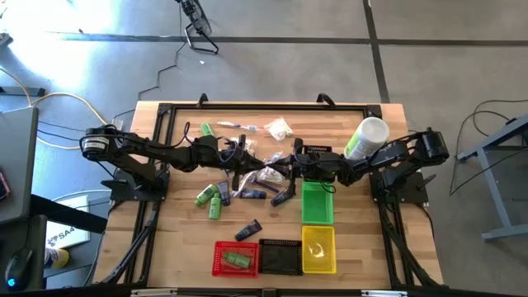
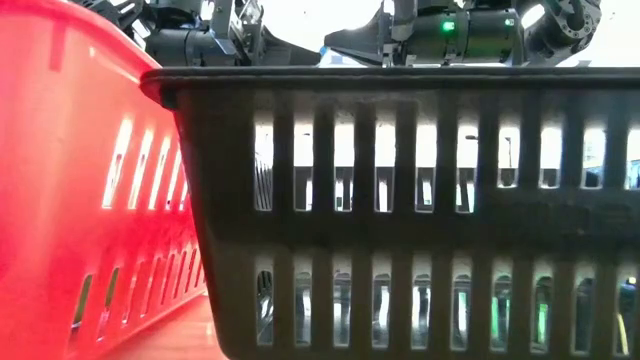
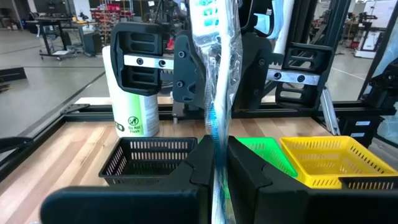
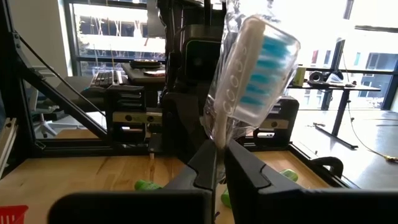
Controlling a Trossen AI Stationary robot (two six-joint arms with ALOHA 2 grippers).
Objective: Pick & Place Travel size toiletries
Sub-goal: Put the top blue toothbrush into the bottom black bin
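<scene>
My two grippers meet nose to nose over the table's middle, left gripper [image 1: 250, 167] [image 3: 214, 177] and right gripper [image 1: 286, 170] [image 4: 217, 169]. Both are shut on what looks like one clear-wrapped toothbrush [image 3: 214, 93] [image 4: 252, 68], which stands upright between them with its blue-bristled head on top. On the table lie green bottles [image 1: 210, 200], navy tubes [image 1: 247, 231], white packets [image 1: 279, 128] and another wrapped toothbrush [image 1: 235, 125]. Another green bottle lies in the red basket. My left gripper pinches the wrapped toothbrush's handle [image 3: 215, 140] between its two fingers. It comes in level from the table's left, with the fingers across the handle. The brush stands upright, clear of the table, and runs on below the fingers. My right gripper pinches the handle below the head [image 4: 215, 140] between its two fingers. It comes in level from the table's right, with the fingers across the handle. The head [image 4: 258, 62] leans slightly above the fingers.
A green basket [image 1: 317, 216] and a yellow one [image 1: 318, 262] stand right of centre. A black basket [image 1: 280, 268] [image 2: 400, 200] and a red one [image 1: 221, 262] [image 2: 70, 180] stand at the near edge and block the low view. A white canister [image 1: 367, 136] stands far right.
</scene>
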